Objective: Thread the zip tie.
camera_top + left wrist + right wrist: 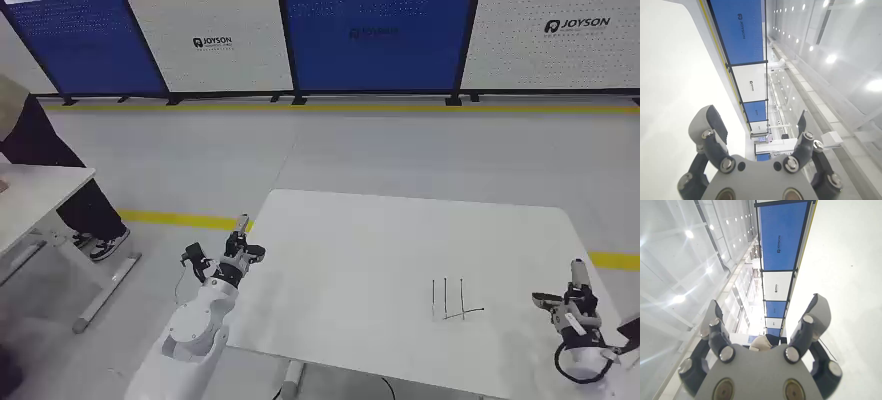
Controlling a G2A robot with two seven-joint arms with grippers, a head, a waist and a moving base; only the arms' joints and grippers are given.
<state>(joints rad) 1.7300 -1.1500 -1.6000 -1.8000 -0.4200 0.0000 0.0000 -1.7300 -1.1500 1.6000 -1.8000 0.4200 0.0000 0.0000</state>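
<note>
The zip ties (445, 300) are lying as a small cluster of thin dark strips on the white surface (350, 250), toward its near right part. Three are running side by side with their long axes pointing away from the robot. A fourth is lying slantwise across their near ends.

The right arm (572, 325) is hovering just inside the right edge of the surface, about level with the cluster. Its jaws are standing apart, holding nothing and pointing toward the far wall, so the strips are lying to the inner side of those jaws, near but not touching.

The left arm (205, 315) is resting at the left edge, well apart from the ties, its jaws likewise spread and empty.

By my judgement the right arm is the nearer one for the first pick. It is likely needing a move inward and a turn downward, to close across a strip's width.
</note>
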